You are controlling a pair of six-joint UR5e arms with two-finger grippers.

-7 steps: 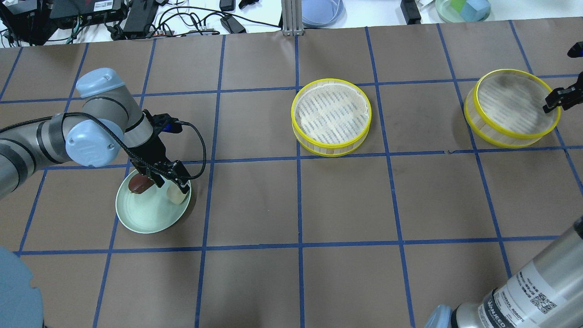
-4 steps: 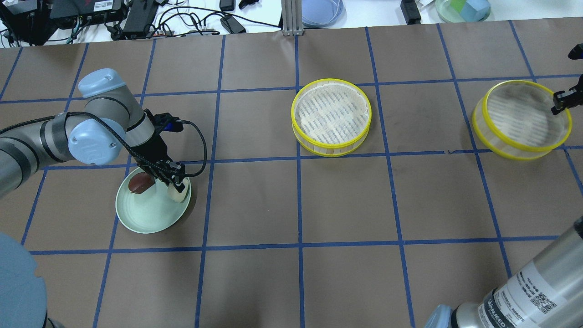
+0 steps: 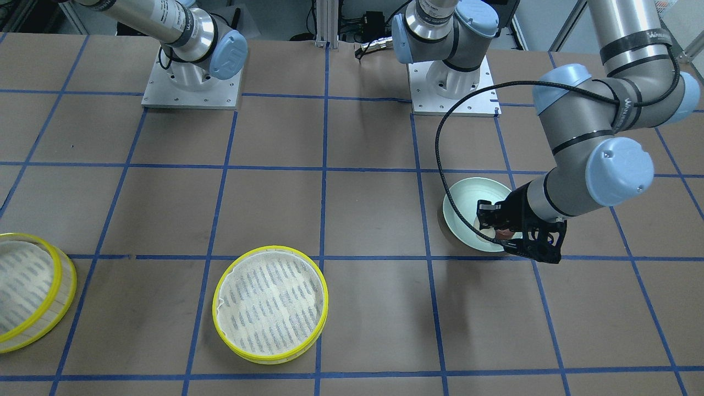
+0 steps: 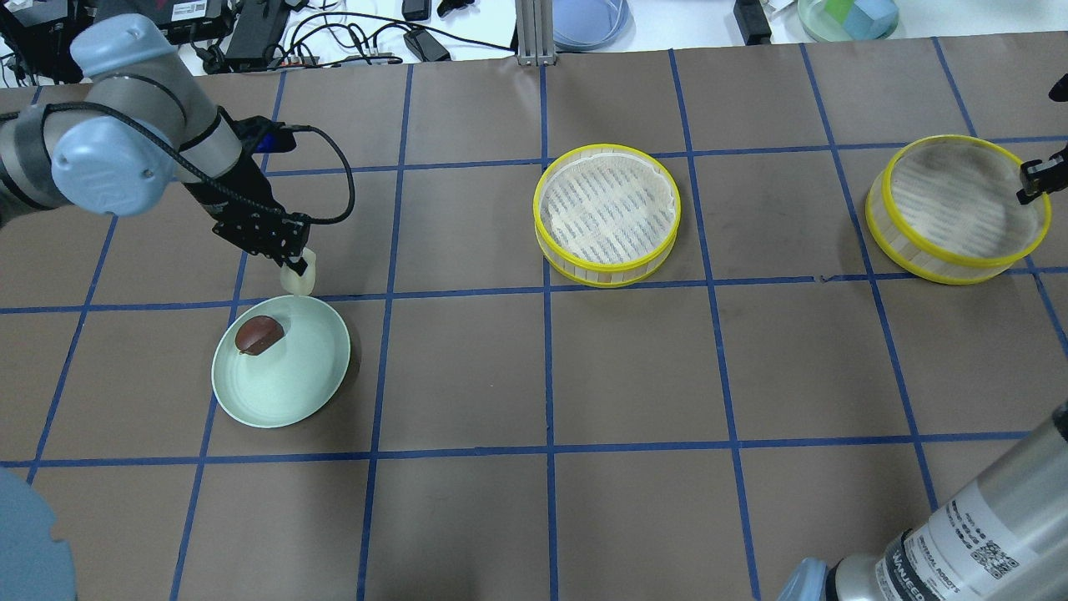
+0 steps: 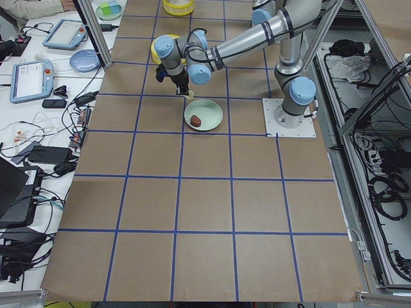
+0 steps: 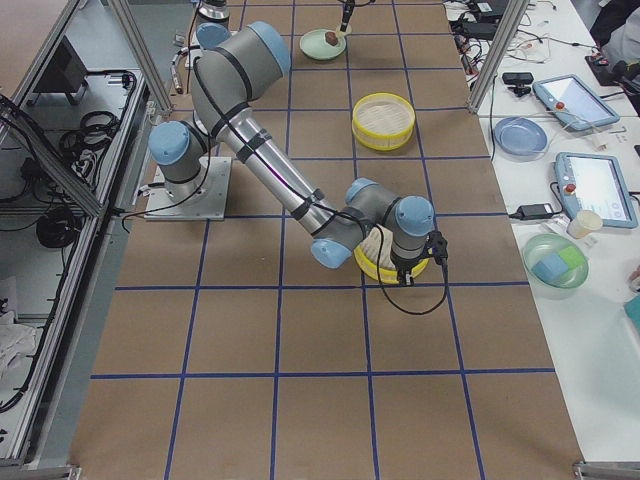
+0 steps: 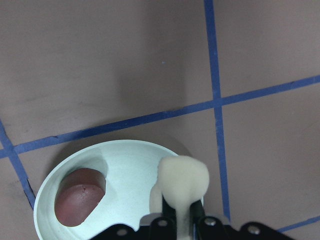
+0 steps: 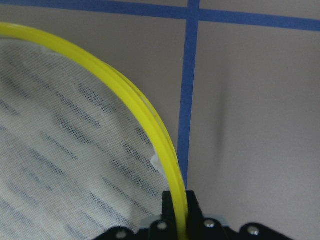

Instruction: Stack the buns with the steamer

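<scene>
My left gripper point(image 4: 294, 265) is shut on the cream-white bun point(image 4: 298, 281) and holds it in the air just beyond the far rim of the mint-green plate point(image 4: 288, 388). The left wrist view shows the bun point(image 7: 182, 181) pinched between the fingers. The reddish-brown bun point(image 4: 259, 334) lies on the plate, and shows in the left wrist view point(image 7: 80, 196) too. One steamer tray point(image 4: 607, 213) stands mid-table. My right gripper point(image 4: 1030, 179) is shut on the yellow rim point(image 8: 145, 115) of the other steamer tray point(image 4: 955, 209) at the far right.
A blue dish point(image 4: 588, 21) and a green bowl with blocks point(image 4: 847, 17) sit on the bench beyond the table, with cables at the back left. Both arm bases point(image 3: 454, 77) stand at the robot's edge of the table.
My left gripper has risen off the plate with the cream-white bun and moved toward the far side. The right tray has shifted a little to the right in my right gripper's grip.
</scene>
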